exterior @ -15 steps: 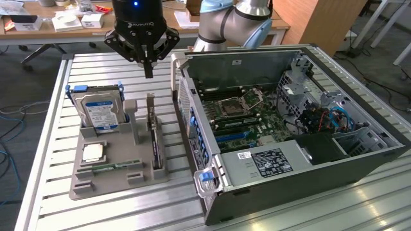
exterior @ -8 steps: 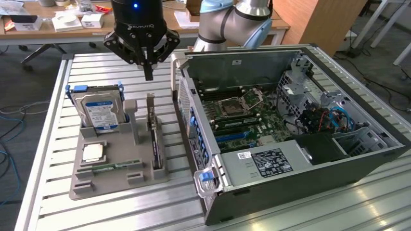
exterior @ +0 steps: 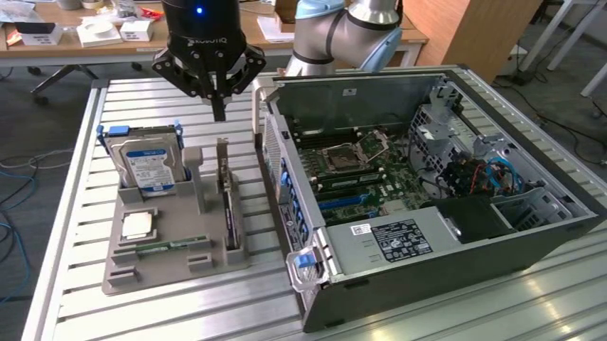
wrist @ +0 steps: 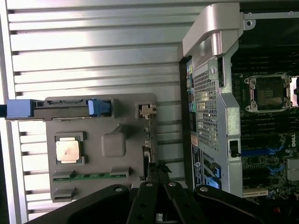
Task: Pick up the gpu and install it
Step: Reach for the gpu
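Closest in, right under the wrist camera, the gripper (wrist: 157,169) is spreading its black linkages wide and covering the near end of the grey tray (wrist: 126,107). Its fingertips are pressing together, clamping nothing, and pointing down at the thin top edge of the gpu (exterior: 226,192).

Going by the exterior view's clock, those tips are hanging just above the card's twelve o'clock end, and a gap is showing between them and the card in that view. The gpu is standing on edge in the slot along the tray's three o'clock side. Its lower edge is sitting sunk out of sight, and it is turning so little face our way that nothing on it is reading clearly.

At the tray's eleven o'clock corner the hard drive (exterior: 147,167) is standing upright in its blue-handled carrier. A processor chip (exterior: 138,226) is lying flat near the tray's nine o'clock edge, with a green memory stick (exterior: 170,246) just at its six o'clock.

At three o'clock from the tray, the open computer case (exterior: 399,284) is lying on the slatted table (exterior: 142,312) with its motherboard (exterior: 360,177) facing up. The expansion slots are sitting half in shadow and are proving hard to pick out. The arm (exterior: 332,32) is running off the frame at twelve o'clock.
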Available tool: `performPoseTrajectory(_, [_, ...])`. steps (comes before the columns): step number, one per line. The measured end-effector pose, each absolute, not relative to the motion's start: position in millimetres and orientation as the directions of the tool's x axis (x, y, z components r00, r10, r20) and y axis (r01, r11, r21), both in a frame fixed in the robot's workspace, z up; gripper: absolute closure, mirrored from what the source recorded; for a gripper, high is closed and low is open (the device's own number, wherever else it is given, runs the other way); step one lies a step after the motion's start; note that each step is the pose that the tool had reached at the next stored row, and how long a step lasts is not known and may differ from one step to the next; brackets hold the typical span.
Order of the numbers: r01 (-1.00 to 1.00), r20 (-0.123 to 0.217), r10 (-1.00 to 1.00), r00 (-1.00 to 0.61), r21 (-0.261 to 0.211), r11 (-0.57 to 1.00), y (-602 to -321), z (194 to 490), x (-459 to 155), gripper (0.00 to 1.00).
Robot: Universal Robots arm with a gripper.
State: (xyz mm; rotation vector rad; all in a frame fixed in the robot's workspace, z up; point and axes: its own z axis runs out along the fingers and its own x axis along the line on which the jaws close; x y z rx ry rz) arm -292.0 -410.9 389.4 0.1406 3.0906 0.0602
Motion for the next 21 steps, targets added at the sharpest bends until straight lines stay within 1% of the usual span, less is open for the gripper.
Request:
performPoseTrajectory(10, [0.090,-0.045,0.092,-0.995,0.041,0.995,-411.5,389.4,-292.1,0.90])
performPoseTrajectory(21, [0.090,-0.045,0.092,-0.995,0.041,0.995,-425.8,389.4,-295.5,0.90])
